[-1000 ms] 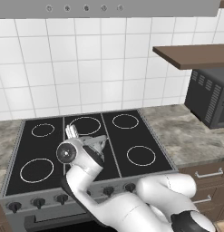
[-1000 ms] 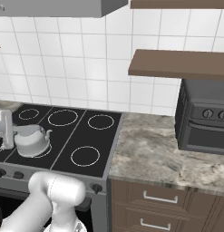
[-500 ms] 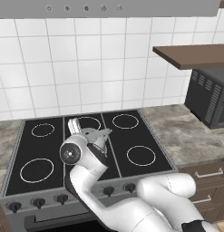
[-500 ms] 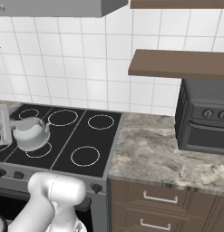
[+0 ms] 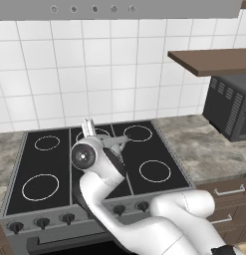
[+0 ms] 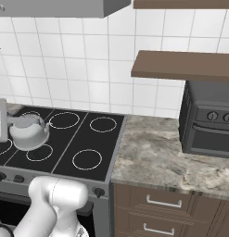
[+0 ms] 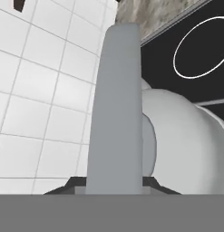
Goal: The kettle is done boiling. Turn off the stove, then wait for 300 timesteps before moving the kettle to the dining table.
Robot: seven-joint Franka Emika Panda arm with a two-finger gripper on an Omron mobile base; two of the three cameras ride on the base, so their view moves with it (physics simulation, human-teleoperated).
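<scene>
My gripper (image 7: 114,185) is shut on the arched handle of the pale grey kettle (image 7: 177,145), which runs as a grey band up the middle of the hand view. Seen from the right base, the kettle (image 6: 28,134) hangs tilted above the left burners of the black stove (image 6: 88,139), with the gripper (image 6: 4,121) at its handle's left end. In the left base view, my arm covers most of the kettle (image 5: 116,144) over the middle of the stove (image 5: 149,172). The dining table is out of view.
A row of black knobs (image 5: 42,222) lines the stove front. A dark toaster oven (image 6: 208,120) stands on the marble counter (image 6: 153,152) to the right, under a brown shelf (image 6: 181,65). Handled drawers (image 6: 162,201) sit below the counter. White tiles form the back wall.
The gripper has lifted the kettle off its burner, up and a little to the left, and the kettle now hangs tilted. The base has stayed put.
</scene>
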